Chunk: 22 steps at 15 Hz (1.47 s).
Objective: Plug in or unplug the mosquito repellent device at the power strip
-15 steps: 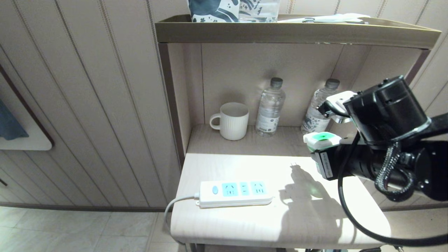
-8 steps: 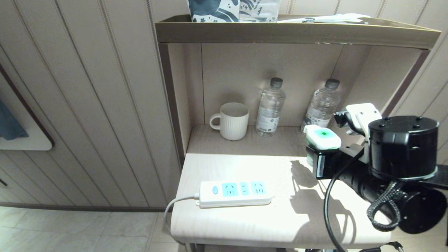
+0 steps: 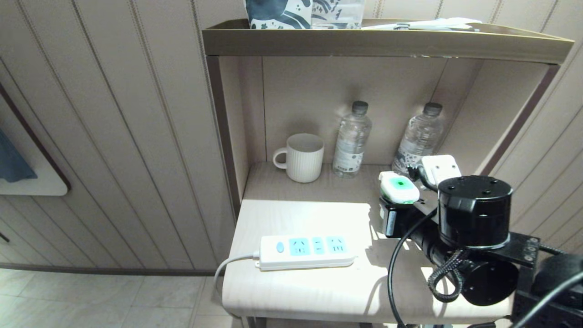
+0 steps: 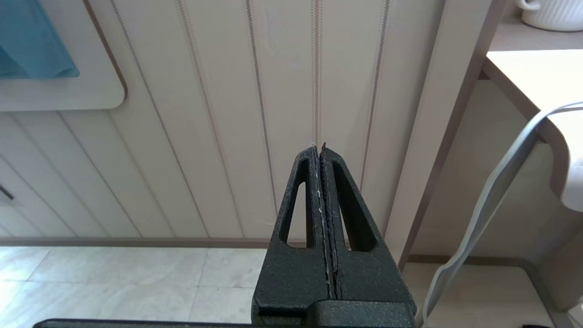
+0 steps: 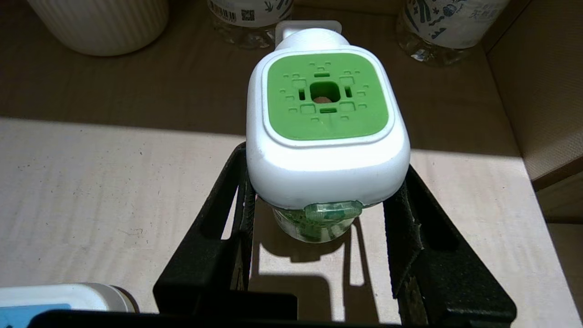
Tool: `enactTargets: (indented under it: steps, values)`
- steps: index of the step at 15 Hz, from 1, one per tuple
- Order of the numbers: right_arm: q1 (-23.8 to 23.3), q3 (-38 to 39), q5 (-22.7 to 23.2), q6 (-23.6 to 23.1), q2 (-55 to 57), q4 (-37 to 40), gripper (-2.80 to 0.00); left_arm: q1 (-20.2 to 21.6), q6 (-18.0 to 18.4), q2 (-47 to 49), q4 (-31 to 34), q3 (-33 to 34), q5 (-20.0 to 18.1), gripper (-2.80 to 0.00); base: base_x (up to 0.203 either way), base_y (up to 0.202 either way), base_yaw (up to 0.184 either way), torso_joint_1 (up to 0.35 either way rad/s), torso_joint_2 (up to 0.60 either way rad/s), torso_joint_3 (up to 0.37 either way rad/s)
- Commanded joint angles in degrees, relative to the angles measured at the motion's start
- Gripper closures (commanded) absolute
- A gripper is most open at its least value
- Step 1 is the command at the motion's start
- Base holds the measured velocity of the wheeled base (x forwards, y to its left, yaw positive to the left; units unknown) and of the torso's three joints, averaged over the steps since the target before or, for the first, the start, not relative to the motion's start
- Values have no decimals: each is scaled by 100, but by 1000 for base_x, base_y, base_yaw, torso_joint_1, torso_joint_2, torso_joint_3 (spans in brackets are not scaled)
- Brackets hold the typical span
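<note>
1. The right tool (image 3: 397,207) hangs over the right half of the worktop (image 3: 300,291), in front of the shelf alcove.
2. Its two black fingers (image 5: 230,214) stand partly apart and clamp the mosquito repellent device (image 3: 399,188) between them, one on each side of the white body.
3. The device sits upright in the grip, its green top panel facing up and its clear green bottle below the body, between the fingers.
4. In the right wrist view the bottle casts a shadow on the wood beneath; whether it touches the surface I cannot tell.
5. The power strip (image 3: 304,251) lies flat on the worktop near the front edge, to the left of the held device and well apart from it.
6. Its three light-blue socket panels face up with nothing plugged in, and the blue oval button is at its left end.
7. Its white cord (image 3: 226,266) leaves the left end and drops over the worktop's edge.
8. At the back of the alcove stand a white ribbed mug (image 3: 301,157) and two clear water bottles (image 3: 351,139), the mug furthest left.
9. The left tool (image 4: 321,152) is parked low beside the furniture, pointing at the panelled wall (image 4: 218,114), its fingers pressed together with nothing between them.
</note>
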Motion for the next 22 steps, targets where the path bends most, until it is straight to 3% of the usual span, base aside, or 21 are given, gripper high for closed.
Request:
enactTargets:
  steps: [1, 8, 20, 21, 22]
  values:
    - [-5, 72, -12, -7, 403, -445, 0, 2, 2, -2, -4, 0, -2, 0, 0, 0, 0, 0, 0, 0]
    - [-29, 180, 32, 224, 428, -530, 0, 2, 1, -2, -4, 0, -2, 0, 0, 0, 0, 0, 0, 0]
    - [-29, 312, 42, 237, 402, -741, 0, 2, 1, -2, 0, 0, -2, 0, 0, 0, 0, 0, 0, 0]
    - [-29, 320, 51, 228, 402, -735, -280, 2, 1, -2, -4, 0, -2, 0, 0, 0, 0, 0, 0, 0]
    - [-21, 320, 51, 228, 411, -732, -280, 2, 1, -2, -4, 0, -2, 0, 0, 0, 0, 0, 0, 0]
